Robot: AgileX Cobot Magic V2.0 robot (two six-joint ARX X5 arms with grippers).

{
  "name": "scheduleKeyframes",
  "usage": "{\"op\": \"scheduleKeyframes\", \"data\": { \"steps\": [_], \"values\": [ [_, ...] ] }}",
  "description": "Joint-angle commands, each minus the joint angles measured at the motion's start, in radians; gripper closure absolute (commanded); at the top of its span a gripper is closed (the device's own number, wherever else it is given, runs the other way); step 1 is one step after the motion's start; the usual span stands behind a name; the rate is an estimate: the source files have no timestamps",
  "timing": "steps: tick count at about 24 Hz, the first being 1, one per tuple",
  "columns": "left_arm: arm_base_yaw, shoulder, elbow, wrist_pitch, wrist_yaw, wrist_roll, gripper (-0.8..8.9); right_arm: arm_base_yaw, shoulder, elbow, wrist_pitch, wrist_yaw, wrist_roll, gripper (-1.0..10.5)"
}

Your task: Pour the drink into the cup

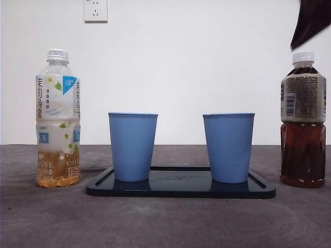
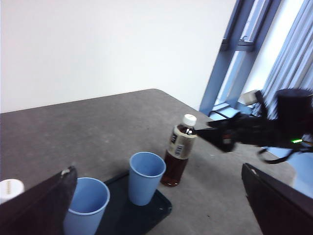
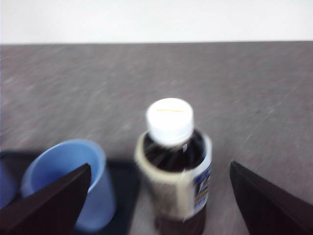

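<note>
A dark tea bottle (image 1: 303, 121) with a white cap stands upright on the table, right of the tray. My right gripper (image 1: 312, 23) hangs just above it, a black tip at the top corner. In the right wrist view the right gripper (image 3: 160, 165) is open, its jaws wide on either side of the dark tea bottle (image 3: 173, 166) without touching it. Two blue cups (image 1: 133, 147) (image 1: 228, 147) stand empty on a black tray (image 1: 181, 189). My left gripper (image 2: 159, 210) is open, held high but short of the tray, holding nothing.
A pale tea bottle (image 1: 58, 119), mostly empty and capped, stands left of the tray. The table edge and a window show beyond the dark tea bottle (image 2: 178, 156) in the left wrist view, where the right arm (image 2: 254, 129) reaches in.
</note>
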Motion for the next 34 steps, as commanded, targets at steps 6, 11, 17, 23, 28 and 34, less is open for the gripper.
{"op": "scheduleKeyframes", "data": {
  "steps": [6, 11, 17, 23, 28, 34],
  "values": [
    [-0.004, 0.003, 0.021, -0.103, -0.159, 0.131, 2.20, 0.006, -0.129, 0.253, -0.488, -0.125, 0.013, 4.9],
    [-0.004, 0.029, -0.026, -0.140, -0.276, 0.155, 2.26, 0.006, -0.227, 0.366, -0.665, -0.195, 0.029, 4.9],
    [-0.004, 0.034, -0.286, 0.042, -0.353, 0.041, 2.28, 0.006, -0.314, 0.441, -0.746, -0.206, 0.036, 4.9],
    [-0.004, 0.037, -0.487, 0.307, -0.404, -0.005, 2.26, 0.006, -0.313, 0.450, -0.767, -0.232, 0.037, 4.9],
    [-0.004, 0.081, -0.573, 0.478, -0.407, 0.019, 2.21, 0.006, -0.313, 0.450, -0.769, -0.233, 0.036, 4.9],
    [-0.004, 0.210, -0.606, 0.647, -0.407, 0.030, 2.21, 0.006, -0.313, 0.450, -0.772, -0.232, 0.036, 4.9]
  ]
}}
